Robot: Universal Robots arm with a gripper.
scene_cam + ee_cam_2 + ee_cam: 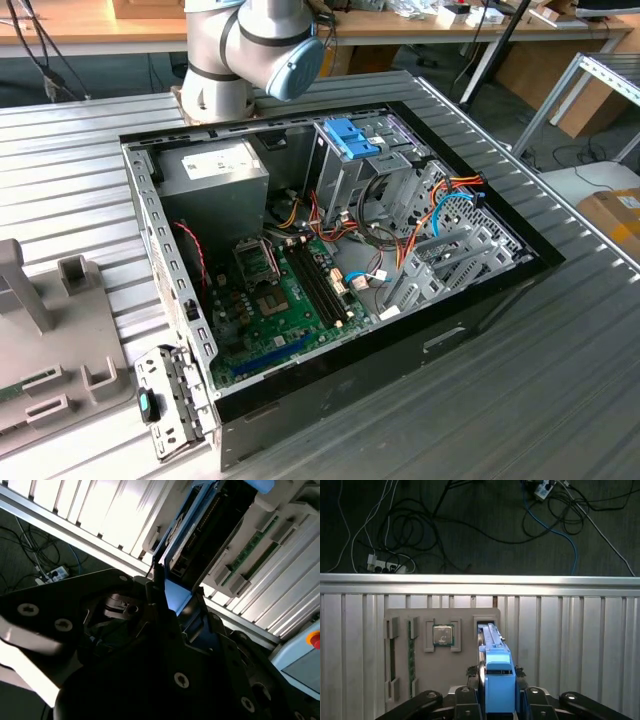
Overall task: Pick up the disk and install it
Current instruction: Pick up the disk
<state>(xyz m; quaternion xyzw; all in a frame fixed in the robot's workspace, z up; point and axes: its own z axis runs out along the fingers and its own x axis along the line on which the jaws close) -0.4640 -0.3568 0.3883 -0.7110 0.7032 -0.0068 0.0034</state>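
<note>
Claw (496, 675): closed on the disk (492, 650), one finger on each side of its light blue bracket, as seen in the first wrist view. The second wrist view shows the same grip, with the claw (177, 592) pinching the blue edge of the disk (210, 525), which stands on edge.

Disk: runs straight out from the claw. Its far end meets an open slot in a grey holder (465, 615). Whether that end rests inside the slot cannot be told.

Holder: lies directly beyond the claw on a ribbed metal table (570, 640). Further to the side of the disk slot, it carries a processor chip (442, 635) and then memory sticks (411, 652) in narrow slots.

Past the table edge, well beyond the claw: loose cables (420, 530) and a power strip (385, 562) on a dark floor.

Exterior view: the arm (250, 45) rises behind an open computer case (330, 250). The holder (40, 340) sits at the exterior view's left of the case.
</note>
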